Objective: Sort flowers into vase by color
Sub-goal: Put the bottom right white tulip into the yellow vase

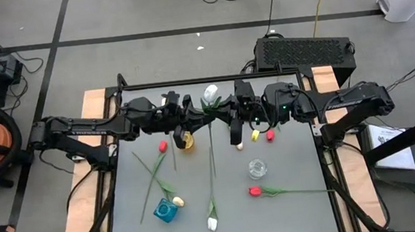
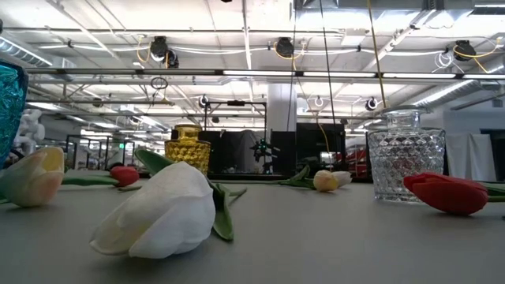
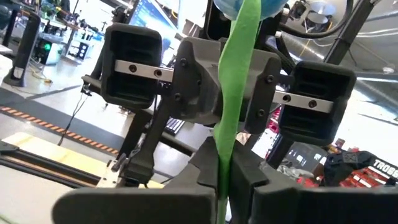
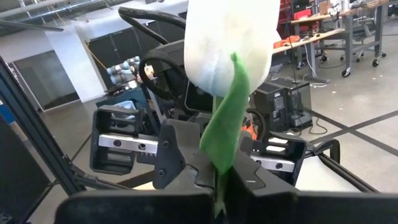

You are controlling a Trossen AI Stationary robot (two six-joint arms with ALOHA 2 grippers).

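Three small vases are seen on the grey counter (image 1: pixel 295 215): a golden faceted glass vase (image 1: pixel 187 140) at the rear, a clear cut-glass vase (image 1: pixel 257 168) to the right of the middle, and a teal glass vase (image 1: pixel 166 210) at the front left. No flower is seen standing in any of them.

Artificial tulips with long green stems lie flat on the counter: a white-headed tulip (image 1: pixel 213 223) at the front, a red-headed tulip (image 1: pixel 255 191) in front of the clear vase, a pale yellow tulip (image 1: pixel 178 202) just beside the teal vase, and a second red tulip (image 1: pixel 163 146) near the golden vase. Small yellow and red heads below the right arm are partly covered, and their stems cannot be followed.

A white tulip held in the air (image 1: pixel 211 94) is found at the rear middle, between the two arms. The left claw (image 3: pixel 224 186) is pressed together on its green stem; the head is cut off in that wrist view. The right claw (image 4: pixel 221 186) is also pinched on the same stem, just under the white head.
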